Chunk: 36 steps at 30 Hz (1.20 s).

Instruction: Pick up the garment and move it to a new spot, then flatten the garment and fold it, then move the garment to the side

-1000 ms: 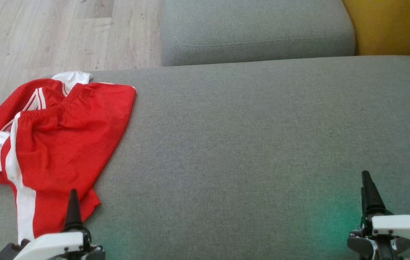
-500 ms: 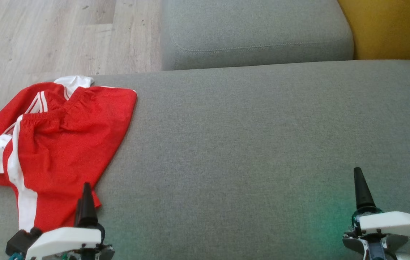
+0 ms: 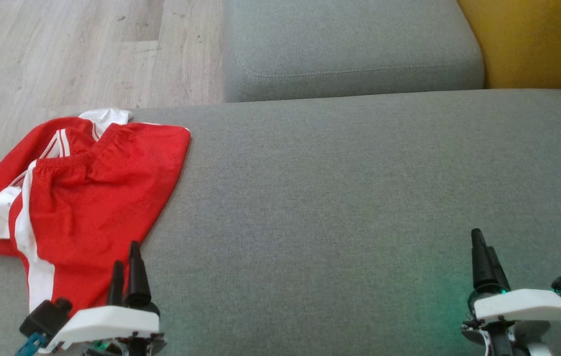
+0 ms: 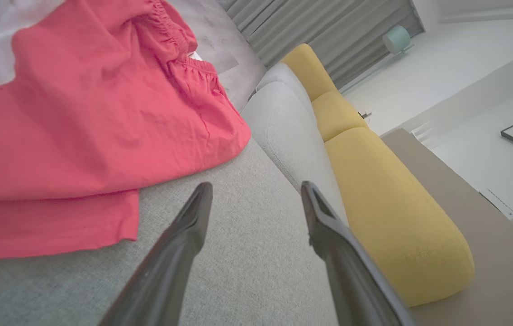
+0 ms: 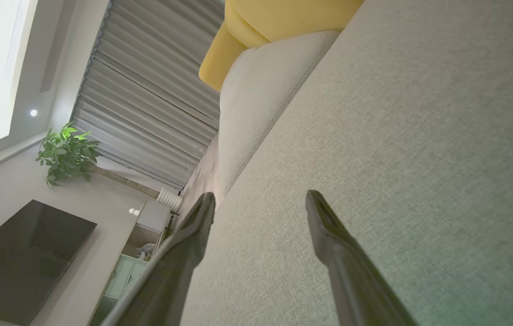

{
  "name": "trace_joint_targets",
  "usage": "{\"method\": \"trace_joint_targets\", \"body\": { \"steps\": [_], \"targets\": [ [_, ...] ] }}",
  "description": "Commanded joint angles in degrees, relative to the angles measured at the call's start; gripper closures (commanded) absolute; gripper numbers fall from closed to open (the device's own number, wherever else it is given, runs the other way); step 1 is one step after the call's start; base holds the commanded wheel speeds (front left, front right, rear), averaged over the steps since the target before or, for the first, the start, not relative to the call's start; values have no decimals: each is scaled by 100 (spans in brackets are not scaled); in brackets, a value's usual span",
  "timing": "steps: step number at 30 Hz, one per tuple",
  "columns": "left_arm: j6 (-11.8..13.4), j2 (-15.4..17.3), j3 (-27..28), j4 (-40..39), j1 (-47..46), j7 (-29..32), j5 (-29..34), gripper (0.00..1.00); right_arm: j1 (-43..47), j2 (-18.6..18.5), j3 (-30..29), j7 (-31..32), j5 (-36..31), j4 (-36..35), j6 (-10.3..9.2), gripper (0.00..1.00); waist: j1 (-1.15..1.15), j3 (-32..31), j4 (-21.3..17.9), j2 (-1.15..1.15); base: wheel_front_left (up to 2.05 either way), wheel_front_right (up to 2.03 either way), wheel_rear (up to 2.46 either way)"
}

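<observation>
- Red-and-white garment (image 3: 87, 198) lies crumpled at the grey sofa seat's (image 3: 340, 198) left end.
- Left gripper (image 3: 126, 254): fingers wide, empty, by the garment's near hem.
- Right gripper (image 3: 483, 241): fingers wide, empty, well apart.

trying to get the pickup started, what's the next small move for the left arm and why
Probably ease the left gripper forward and to its left, down onto the near hem of the red shorts. It stands open and empty over the bare grey seat, just beside that hem, and the shorts lie crumpled at the seat's left end, not yet gripped.
</observation>
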Motion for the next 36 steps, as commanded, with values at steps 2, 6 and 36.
{"method": "trace_joint_targets", "body": {
  "steps": [2, 6, 36],
  "targets": [
    [19, 26, 13, -248, -226, -118, 291, 0, -197, -29, 138, -117, -306, -231, 20, 0, 0, -13, 4, 0, 0, 0, 0],
    [-7, 27, -68, -248, -218, -186, 559, 0, -195, -30, 219, -185, -605, -249, 22, 0, 0, -40, 9, 0, 0, 0, 0],
    [128, 35, -531, -488, -208, -673, 2694, 0, -179, -41, 599, -674, -2812, -375, 32, 0, 0, -151, 47, 0, 0, 0, 0]
  ]
}}
